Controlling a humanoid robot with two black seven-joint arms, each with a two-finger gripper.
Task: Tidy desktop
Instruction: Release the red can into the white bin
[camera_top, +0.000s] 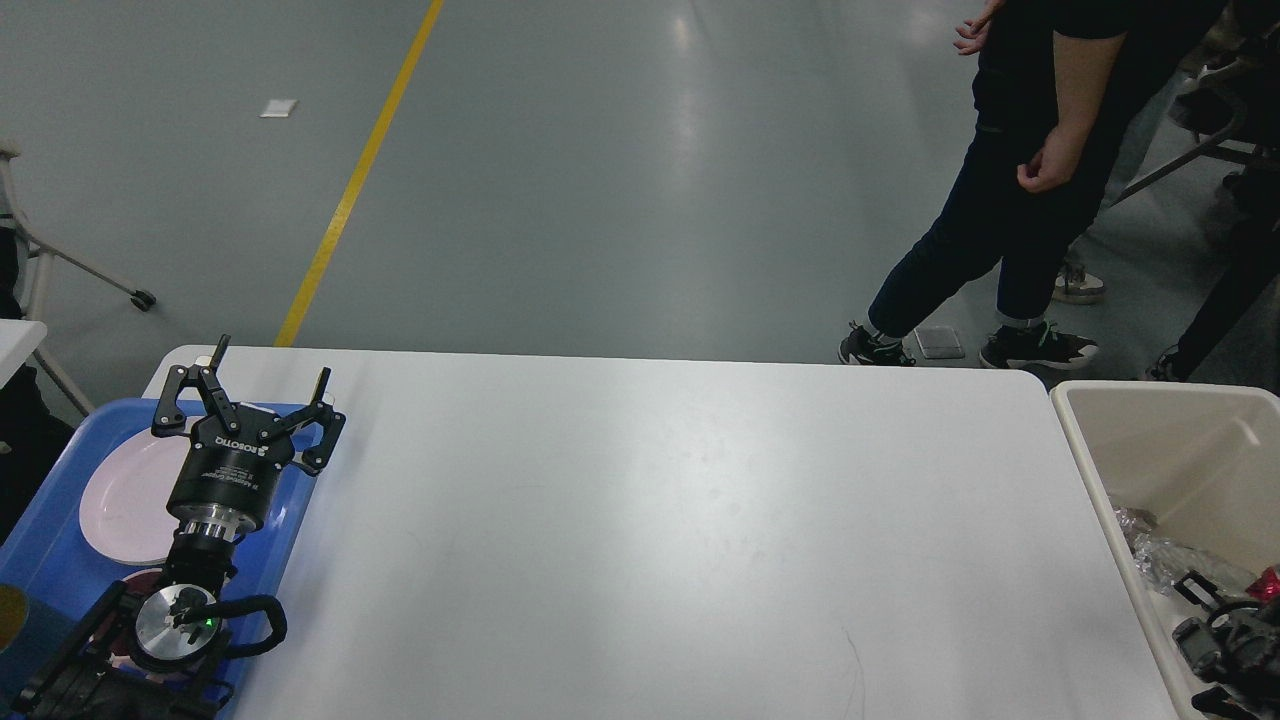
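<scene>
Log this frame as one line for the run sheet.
left gripper: open, over blue tray | right gripper: low in beige bin, state unclear | desktop: bare | white plate on tray

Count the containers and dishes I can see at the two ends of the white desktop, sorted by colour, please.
Blue: 2, the tray and the dark blue cup at the left end.
Beige: 1, the bin at the right end.
White: 1, the plate lying in the tray.
Dark red: 1, the bowl at the left end.
Total: 5.
</scene>
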